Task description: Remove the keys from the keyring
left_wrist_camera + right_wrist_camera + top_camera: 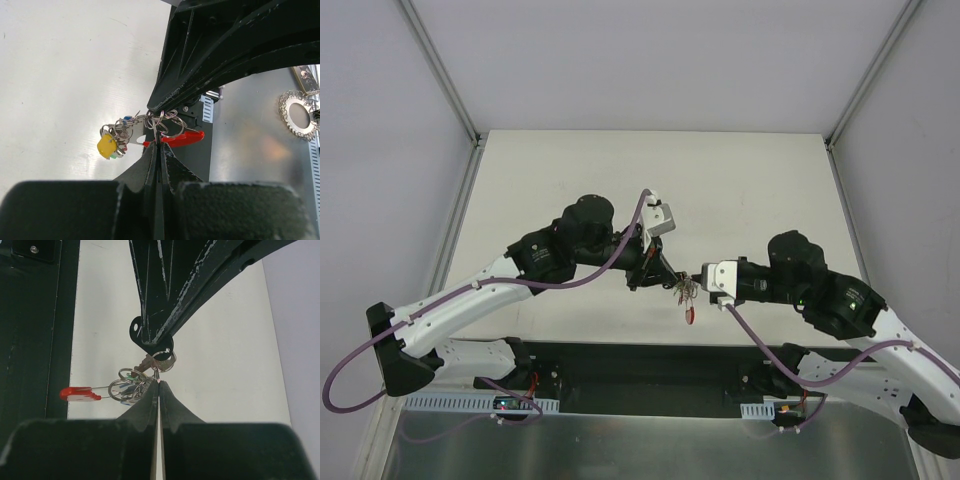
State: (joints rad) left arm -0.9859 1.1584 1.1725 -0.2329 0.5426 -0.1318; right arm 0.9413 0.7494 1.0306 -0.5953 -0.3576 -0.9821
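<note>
- Left wrist view: the left gripper (159,143), two matte black plastic fingers with ridged inner faces, is pressed fully together with no gap, its tips nipping the wire loops of the thin silvery metal keyring (169,120)
- The right gripper (158,383), of the same scuffed black plastic, is likewise clamped fully together, and a fine wire loop runs into its tips
- The two claws meet tip to tip, and the bunch of small silvery metal keys with glossy plastic heads (685,292) hangs between and just below them, over the near part of the smooth off-white table (750,180)
- A rounded yellow key head (107,146) sits at one end of the bunch, and a long red key head (186,137) sticks out at the other
- In the top external view the red one dangles lowest
- Green and blue heads show only as slivers behind the loops, and the key blades overlap too much to count
- Which loop each claw pinches cannot be made out, since the wires cross and tangle at the tips
- From above the ring itself shows as a light tangle of thin loops
- Blurred black gripper bodies fill the lower part of both wrist views
</note>
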